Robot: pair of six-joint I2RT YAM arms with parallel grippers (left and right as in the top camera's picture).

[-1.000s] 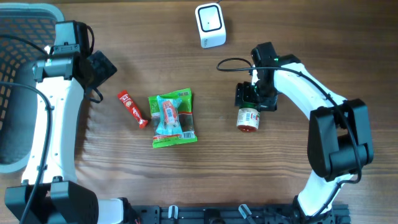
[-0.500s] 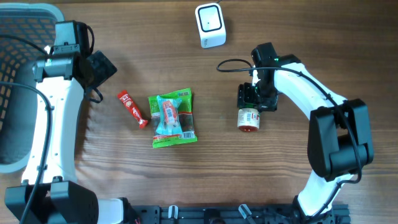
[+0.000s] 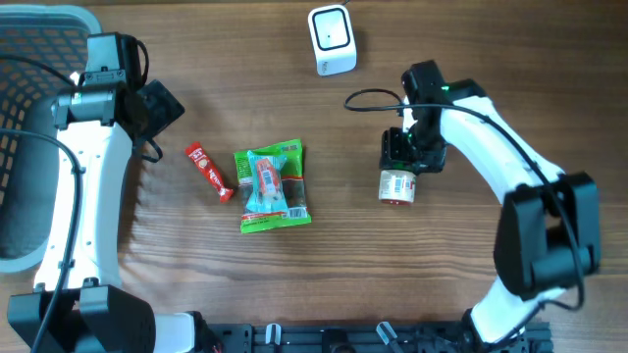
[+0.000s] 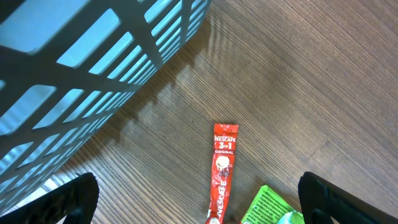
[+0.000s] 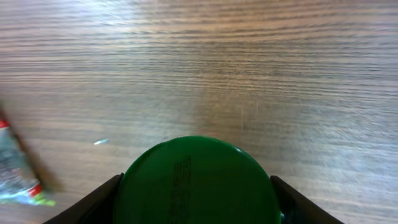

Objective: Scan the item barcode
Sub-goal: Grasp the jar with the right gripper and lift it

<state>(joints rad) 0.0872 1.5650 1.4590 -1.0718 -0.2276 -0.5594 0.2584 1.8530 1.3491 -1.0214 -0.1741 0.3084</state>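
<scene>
The right fingers stand part-open on either side of a green lid, one close against each flank. The wrist view cuts off too low to show whether they press on it or only bracket it, but it has come up with them, so there is a grip.

The lid belongs to a small jar just off the desk, right of centre. Its white label and red end show past the fingers in the overhead view. The white scanner sits well apart from it, up toward the far edge.

I judge the jar to be stiff and rather dense for its size, with a smooth, rounded lid that could slip or turn between flat fingers. Taking it by the lid leaves the label bare for the scanner, which suits the task. The body now hangs from a narrow hold, so the fingers should hold squarely across the lid's widest part, and the lift should be slow.

The left fingers are spread as wide as they go and hold nothing. They hover near the basket, above a red coffee sachet. A green snack pack lies just beside the sachet, between it and the jar.
</scene>
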